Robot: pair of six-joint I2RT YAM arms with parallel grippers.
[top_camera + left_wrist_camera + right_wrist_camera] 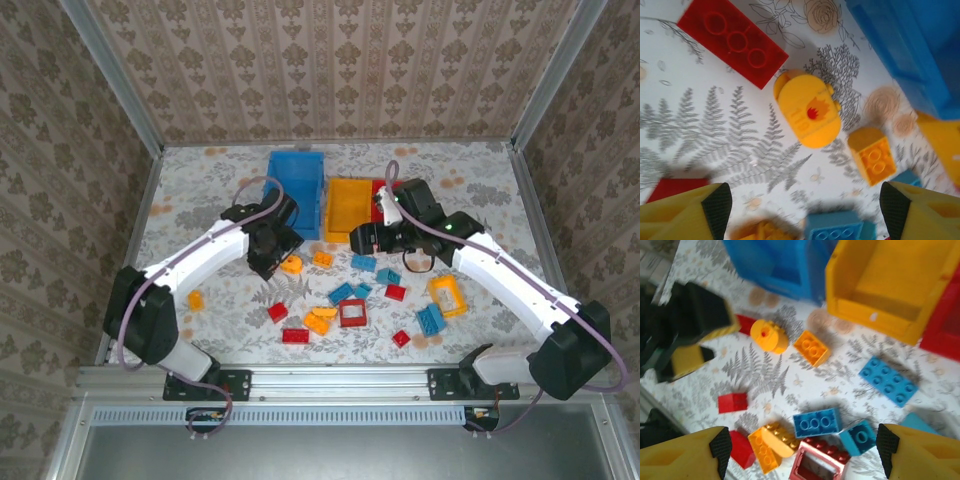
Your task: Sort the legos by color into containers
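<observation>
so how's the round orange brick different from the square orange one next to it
Shape: the round brick is a rounded disc; the square brick is boxy with straight edges. Face: the round brick bears a red flame mark, studs showing along its side; the square brick shows two round tubes underneath, no print. Size: the round brick looks somewhat bigger. Both are yellow-orange, lying apart on the table.
</observation>
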